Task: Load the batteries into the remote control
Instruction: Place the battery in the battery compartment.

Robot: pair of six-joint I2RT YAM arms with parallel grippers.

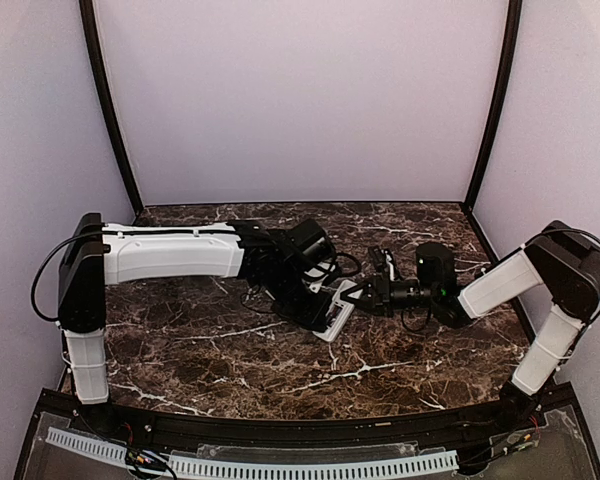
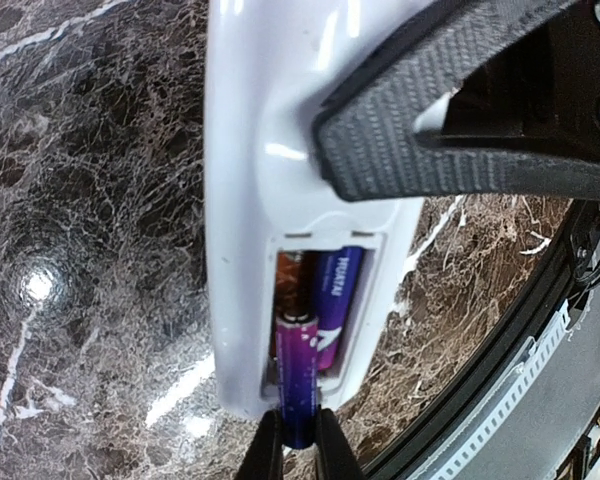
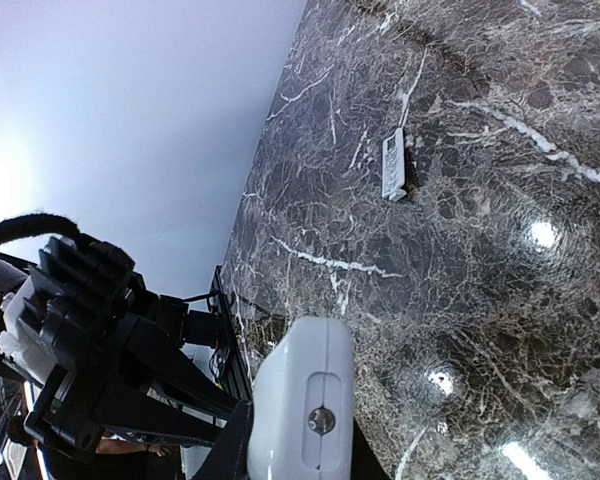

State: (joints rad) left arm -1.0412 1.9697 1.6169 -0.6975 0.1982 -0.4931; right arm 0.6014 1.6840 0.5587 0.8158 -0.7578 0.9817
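1. Black ribbed finger [image 2: 420, 130] of the right claw [image 1: 318, 293] fills the upper right of the left wrist view. It is clamped on the back of the white remote control [image 2: 250, 200] and hides its upper part.
2. At bottom centre, the left claw [image 2: 300, 455] is closed on the end of a purple battery [image 2: 302, 385], one dark tip on either side.
3. That battery reaches into the left slot of the open battery bay [image 2: 288, 275], and its lower end sticks out past the remote's edge.
4. A second battery [image 2: 338, 300], blue-purple with white lettering, lies seated in the right slot.
5. The remote is glossy, with rounded edges. In the top view it sits at frame centre between both claws, over the dark veined marble tabletop [image 2: 90, 200].
6. A small white ribbed piece [image 3: 394, 166] lies on the tabletop in the upper middle of the right wrist view, well apart from the remote.
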